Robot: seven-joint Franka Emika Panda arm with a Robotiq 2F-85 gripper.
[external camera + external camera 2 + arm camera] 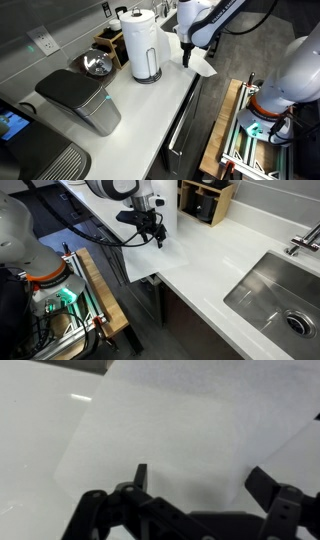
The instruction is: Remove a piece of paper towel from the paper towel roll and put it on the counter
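Note:
The paper towel roll (143,45) stands upright on its holder at the back of the white counter (150,110). The piece of paper towel (204,68) lies draped over the counter's front edge, and it fills the wrist view (170,420). My gripper (188,56) hangs just above the sheet, apart from the roll. In the wrist view its two fingers (200,485) are spread with nothing between them. In an exterior view my gripper (157,238) is over the counter (215,260) near its corner. The sheet is hard to tell from the white top there.
A grey boxy appliance (85,100), a metal bowl (97,65) and a wooden box (110,40) stand beside the roll. A steel sink (270,295) with a faucet (300,242) is set in the counter. A wooden cart (85,290) stands on the floor in front.

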